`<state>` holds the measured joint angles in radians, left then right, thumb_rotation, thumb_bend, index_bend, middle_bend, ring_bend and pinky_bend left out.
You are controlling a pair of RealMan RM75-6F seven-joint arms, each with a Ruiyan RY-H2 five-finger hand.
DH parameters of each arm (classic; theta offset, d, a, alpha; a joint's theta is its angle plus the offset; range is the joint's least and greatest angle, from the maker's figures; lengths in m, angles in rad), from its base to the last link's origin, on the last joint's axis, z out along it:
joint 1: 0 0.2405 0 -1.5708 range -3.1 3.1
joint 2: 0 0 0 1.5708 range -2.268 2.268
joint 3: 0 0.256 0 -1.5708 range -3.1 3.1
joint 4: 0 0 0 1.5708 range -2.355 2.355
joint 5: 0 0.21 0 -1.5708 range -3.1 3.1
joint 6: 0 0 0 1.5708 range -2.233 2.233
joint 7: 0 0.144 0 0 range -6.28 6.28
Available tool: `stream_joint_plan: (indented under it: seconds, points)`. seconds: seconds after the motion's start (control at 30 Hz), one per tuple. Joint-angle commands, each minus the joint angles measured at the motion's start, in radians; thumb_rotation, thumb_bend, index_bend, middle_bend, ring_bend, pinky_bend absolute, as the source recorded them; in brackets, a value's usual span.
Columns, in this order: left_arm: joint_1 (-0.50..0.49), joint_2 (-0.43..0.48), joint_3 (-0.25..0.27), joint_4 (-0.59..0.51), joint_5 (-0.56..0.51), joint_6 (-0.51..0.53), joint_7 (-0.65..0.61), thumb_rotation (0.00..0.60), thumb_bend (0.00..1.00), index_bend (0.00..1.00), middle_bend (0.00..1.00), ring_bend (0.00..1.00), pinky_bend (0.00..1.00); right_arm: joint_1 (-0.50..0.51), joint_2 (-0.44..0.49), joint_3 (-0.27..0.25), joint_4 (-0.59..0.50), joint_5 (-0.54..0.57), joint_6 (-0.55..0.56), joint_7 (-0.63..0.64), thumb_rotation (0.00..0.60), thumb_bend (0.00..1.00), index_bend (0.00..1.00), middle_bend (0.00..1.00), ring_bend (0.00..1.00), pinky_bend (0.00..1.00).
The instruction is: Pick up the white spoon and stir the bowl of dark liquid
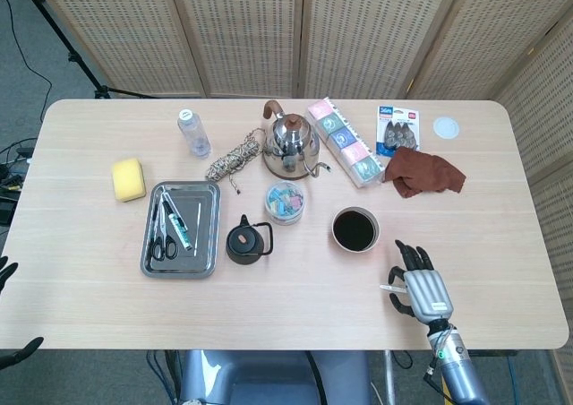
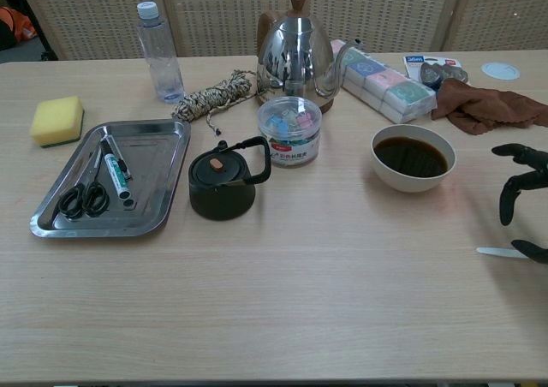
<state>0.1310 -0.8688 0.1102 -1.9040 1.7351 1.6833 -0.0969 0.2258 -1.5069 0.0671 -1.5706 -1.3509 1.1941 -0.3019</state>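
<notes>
The white bowl of dark liquid (image 1: 355, 229) (image 2: 413, 157) stands right of the table's middle. The white spoon (image 1: 389, 288) (image 2: 501, 252) lies flat on the table in front of and to the right of the bowl, with only its left end showing. My right hand (image 1: 419, 284) (image 2: 522, 200) is over the spoon's other end, fingers curved down and apart, and its thumb is low beside the spoon. My left hand (image 1: 7, 308) shows only as dark fingertips, set wide apart, at the table's near left edge and holding nothing.
A small black teapot (image 2: 223, 180) and a jar of clips (image 2: 289, 130) stand left of the bowl. Behind are a steel kettle (image 2: 295, 57), a boxed set (image 2: 385, 83) and a brown cloth (image 2: 484, 106). A metal tray (image 2: 163, 160) with scissors sits left.
</notes>
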Motion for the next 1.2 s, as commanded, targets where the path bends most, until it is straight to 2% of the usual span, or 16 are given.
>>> stream_joint_plan:
  seconds: [0.03, 0.7, 1.2]
  points:
    - [0.0, 0.001, 0.0, 0.0, 0.0, 0.001, -0.002, 0.6, 0.0, 0.0, 0.0, 0.0, 0.0, 0.007, -0.026, 0.002, 0.017, 0.027, -0.012, -0.017, 0.6, 0.36, 0.47, 0.0, 0.0, 0.0]
    - [0.0, 0.007, -0.002, -0.001, -0.007, -0.002, -0.015, 0.6, 0.0, 0.0, 0.0, 0.0, 0.0, 0.039, -0.101, 0.015, 0.107, 0.117, -0.044, -0.05, 0.6, 0.36, 0.47, 0.0, 0.0, 0.0]
    - [0.0, 0.006, -0.003, -0.003, -0.009, -0.004, -0.012, 0.6, 0.0, 0.0, 0.0, 0.0, 0.0, 0.051, -0.105, 0.013, 0.125, 0.152, -0.058, -0.058, 0.6, 0.36, 0.47, 0.0, 0.0, 0.0]
